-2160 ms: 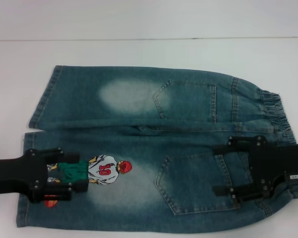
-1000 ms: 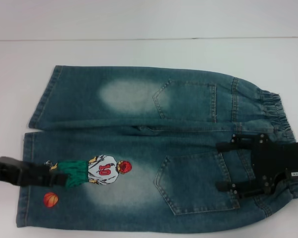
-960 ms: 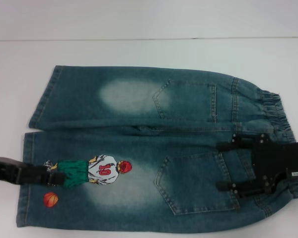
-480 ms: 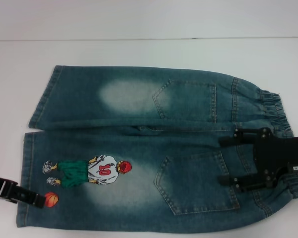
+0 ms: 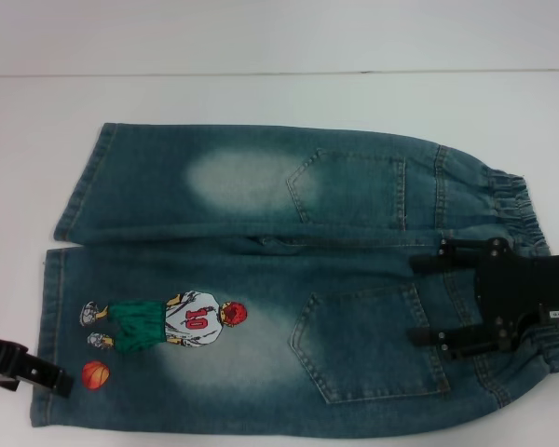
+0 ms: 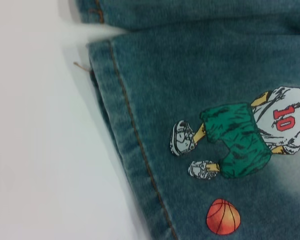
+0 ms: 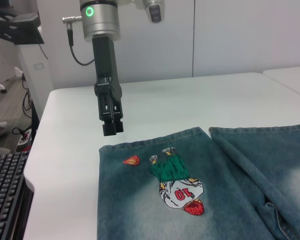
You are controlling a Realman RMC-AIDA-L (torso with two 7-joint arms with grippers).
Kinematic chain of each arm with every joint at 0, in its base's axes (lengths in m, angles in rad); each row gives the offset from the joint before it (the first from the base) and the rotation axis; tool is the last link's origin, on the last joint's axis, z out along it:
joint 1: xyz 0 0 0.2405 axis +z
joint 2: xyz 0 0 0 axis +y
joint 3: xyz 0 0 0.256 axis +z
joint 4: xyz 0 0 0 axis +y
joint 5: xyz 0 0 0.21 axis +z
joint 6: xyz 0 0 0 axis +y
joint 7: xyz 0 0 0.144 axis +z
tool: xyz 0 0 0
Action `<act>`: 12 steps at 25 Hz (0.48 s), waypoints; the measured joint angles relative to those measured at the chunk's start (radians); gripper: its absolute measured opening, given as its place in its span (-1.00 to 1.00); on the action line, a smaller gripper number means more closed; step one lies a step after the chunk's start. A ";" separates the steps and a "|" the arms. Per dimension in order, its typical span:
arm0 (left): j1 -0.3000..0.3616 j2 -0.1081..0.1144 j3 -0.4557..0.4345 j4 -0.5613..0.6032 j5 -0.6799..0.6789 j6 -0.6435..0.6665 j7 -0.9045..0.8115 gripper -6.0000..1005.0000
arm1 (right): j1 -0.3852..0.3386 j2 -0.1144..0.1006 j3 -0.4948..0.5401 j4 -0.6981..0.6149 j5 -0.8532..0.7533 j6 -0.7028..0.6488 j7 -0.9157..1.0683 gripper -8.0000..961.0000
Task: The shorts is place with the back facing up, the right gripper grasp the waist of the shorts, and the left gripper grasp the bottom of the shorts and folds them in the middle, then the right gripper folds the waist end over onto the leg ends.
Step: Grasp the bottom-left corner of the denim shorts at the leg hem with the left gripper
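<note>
The blue denim shorts lie flat on the white table, back pockets up, with the elastic waist to the right and the leg hems to the left. My right gripper is open above the near half of the waist, its fingers pointing at the near back pocket. My left gripper hangs at the near-left corner of the near leg, beside the basketball print. The right wrist view shows that left gripper pointing down just above the hem. The left wrist view shows the hem and the player print.
The white table extends beyond the shorts at the back and left. In the right wrist view a keyboard sits off the table's near side, and a second white table stands beside this one.
My left gripper has turned and drawn back from over the player print to the near-left hem corner. My right gripper has shifted slightly towards the waist.
</note>
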 joint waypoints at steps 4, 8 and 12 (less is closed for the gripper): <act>0.004 0.000 0.002 -0.014 0.009 -0.001 -0.007 0.66 | -0.001 0.000 0.003 -0.001 0.000 0.000 0.000 0.86; 0.007 -0.006 -0.001 -0.023 0.025 -0.007 -0.009 0.65 | 0.000 -0.001 0.005 -0.001 0.000 0.000 -0.001 0.86; 0.010 -0.009 -0.001 -0.047 0.026 -0.024 -0.009 0.63 | 0.002 0.000 0.005 -0.002 0.000 0.000 -0.004 0.86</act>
